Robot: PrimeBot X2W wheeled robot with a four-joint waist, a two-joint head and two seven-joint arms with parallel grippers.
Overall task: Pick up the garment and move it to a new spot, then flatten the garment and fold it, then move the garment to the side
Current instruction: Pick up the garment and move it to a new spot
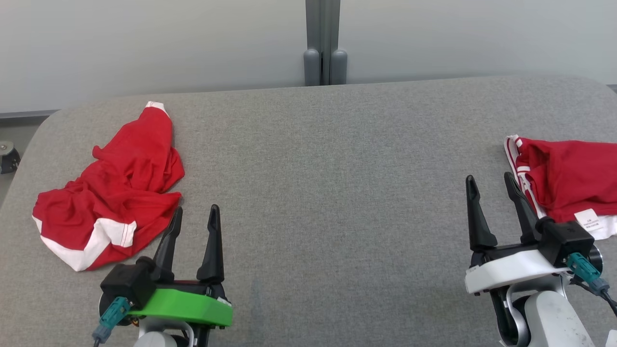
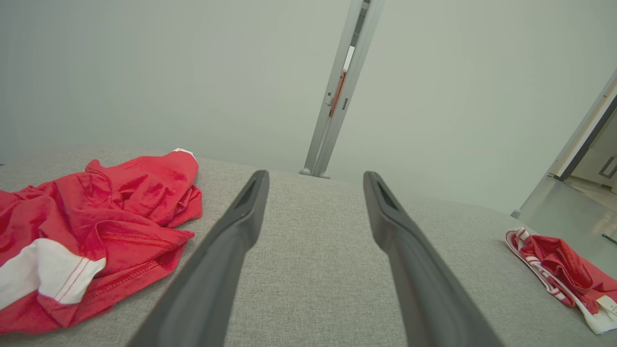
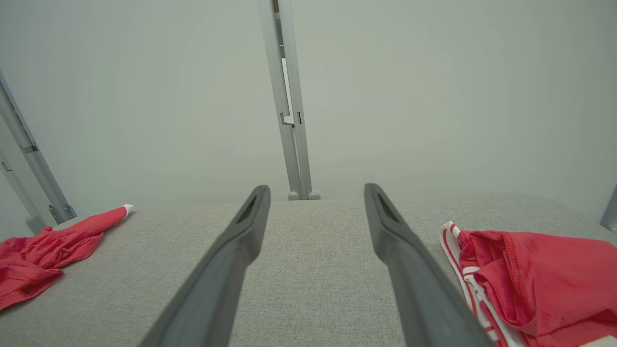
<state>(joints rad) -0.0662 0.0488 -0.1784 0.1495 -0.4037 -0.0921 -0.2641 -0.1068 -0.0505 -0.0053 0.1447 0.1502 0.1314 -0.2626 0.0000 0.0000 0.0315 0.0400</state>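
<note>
A crumpled red garment (image 1: 115, 193) with white trim lies in a heap at the table's left side, also seen in the left wrist view (image 2: 96, 226) and the right wrist view (image 3: 43, 253). My left gripper (image 1: 196, 214) hovers just right of it, open and empty, its left finger near the cloth's edge. A second red garment (image 1: 569, 178), folded, with white stripes and a label, rests at the right edge (image 2: 564, 265) (image 3: 535, 279). My right gripper (image 1: 490, 182) stands open and empty just left of it.
The grey fabric-covered table (image 1: 328, 193) stretches wide between the two garments. A pale wall with a grey vertical post (image 1: 324, 43) runs behind its far edge. The table's rounded left corner drops off toward the floor.
</note>
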